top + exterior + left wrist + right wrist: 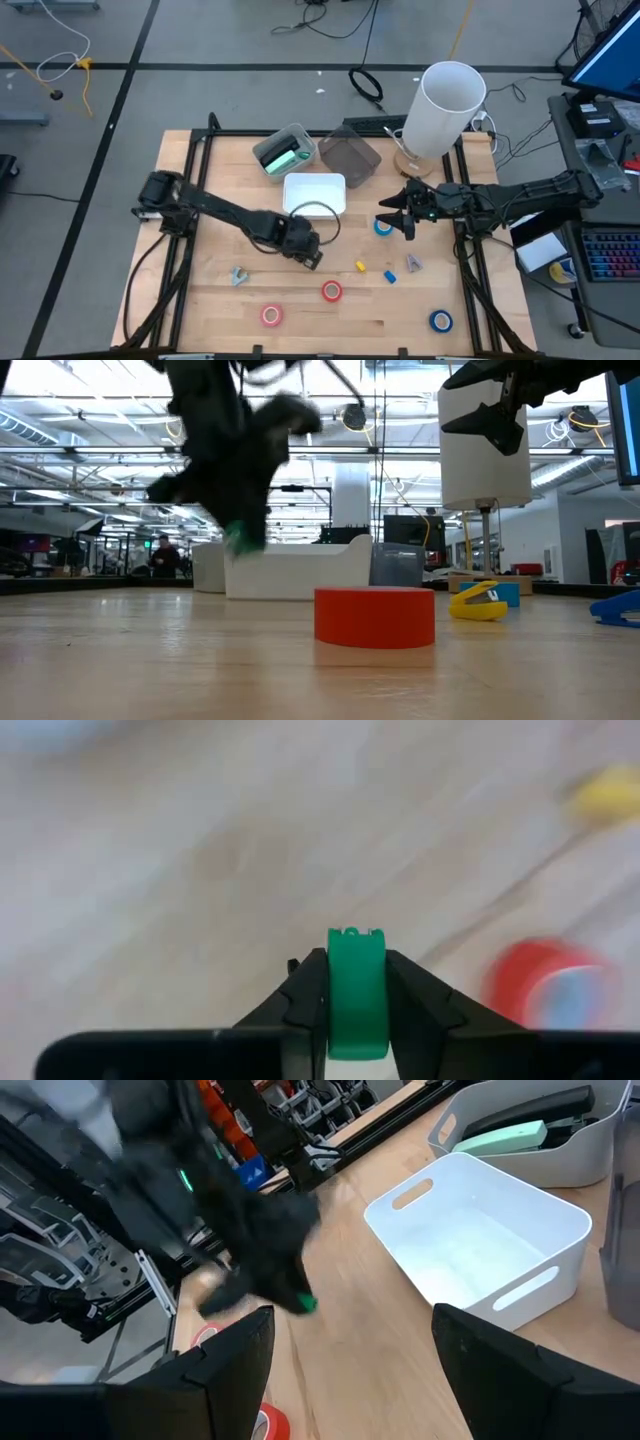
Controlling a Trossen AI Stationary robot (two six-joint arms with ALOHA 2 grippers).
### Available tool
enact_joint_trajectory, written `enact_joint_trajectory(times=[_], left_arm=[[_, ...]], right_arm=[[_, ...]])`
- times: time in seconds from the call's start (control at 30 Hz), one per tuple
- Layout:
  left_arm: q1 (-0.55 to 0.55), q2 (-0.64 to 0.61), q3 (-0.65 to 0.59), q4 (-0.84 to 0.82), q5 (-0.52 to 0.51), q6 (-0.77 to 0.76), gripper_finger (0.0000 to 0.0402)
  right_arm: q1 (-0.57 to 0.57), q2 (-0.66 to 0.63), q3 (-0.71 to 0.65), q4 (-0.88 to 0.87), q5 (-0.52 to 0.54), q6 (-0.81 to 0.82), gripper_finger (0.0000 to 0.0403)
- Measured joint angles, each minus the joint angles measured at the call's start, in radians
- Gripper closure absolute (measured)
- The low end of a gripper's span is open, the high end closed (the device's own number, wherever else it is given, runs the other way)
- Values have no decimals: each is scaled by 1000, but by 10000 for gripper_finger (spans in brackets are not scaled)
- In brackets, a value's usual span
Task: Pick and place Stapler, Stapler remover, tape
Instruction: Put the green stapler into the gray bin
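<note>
The left tool (357,1020) was clamped on a green stapler, held above the surface (300,300) near the white bin (314,192). The right tool (397,215) hung with fingers apart over a blue roll (383,227).

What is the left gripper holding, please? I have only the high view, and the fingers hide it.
Observer: The left gripper is shut on a small green thing, which shows edge-on between its fingers in the left wrist view.
Operator: Is it off the table?
Observer: Yes. The low view shows it hanging clear above the wooden table.
Operator: Is the right gripper carrying anything?
Observer: No. In the right wrist view the right gripper has its fingers spread wide with nothing between them.
</note>
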Motion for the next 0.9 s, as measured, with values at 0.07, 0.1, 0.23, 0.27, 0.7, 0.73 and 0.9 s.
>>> enact_joint_trajectory(times=[0.07, 0.1, 0.23, 0.27, 0.7, 0.73, 0.9], left_arm=[[4, -62, 0, -26, -60, 18, 331], [7, -94, -1, -37, -96, 27, 331], [45, -219, 0, -65, -233, 61, 325], [63, -244, 0, -76, -272, 76, 323], [451, -323, 2, 71, -332, 501, 321], [483, -319, 2, 95, -318, 537, 323], [623, -298, 3, 223, -285, 669, 327]], right_arm=[[0, 0, 0, 0, 0, 0, 140], [0, 0, 0, 0, 0, 0, 140], [0, 0, 0, 0, 0, -2, 140], [0, 0, 0, 0, 0, -2, 140], [0, 0, 0, -1, 0, -2, 140], [0, 0, 0, -1, 0, -2, 140], [0, 0, 0, -1, 0, 0, 140]])
